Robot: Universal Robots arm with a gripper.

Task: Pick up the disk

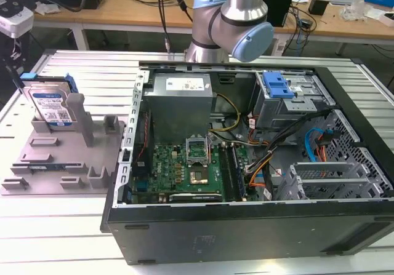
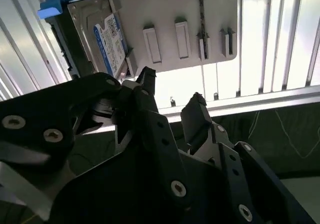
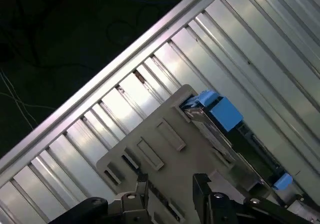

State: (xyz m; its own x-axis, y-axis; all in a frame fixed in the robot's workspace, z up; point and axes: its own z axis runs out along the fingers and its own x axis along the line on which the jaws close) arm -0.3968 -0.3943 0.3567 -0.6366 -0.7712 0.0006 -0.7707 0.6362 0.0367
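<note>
One disk [image 1: 52, 106] to grab. It's standing on edge in the grey fixture tray [image 1: 61, 164] on the exterior view's left, propped against a grey post [image 1: 75, 110] and well apart from the open computer case [image 1: 246, 183]. In the second wrist view the gripper [image 2: 172, 91] hangs clear of the disk, fingers spread wide with nothing between them. My guess is it's a stiff metal brick, hefty for its size, with smooth faces that could slip, and it won't like knocks. I'd pinch it across the two flat faces near the top edge, or on the blue side rails [image 2: 50, 7].
</note>
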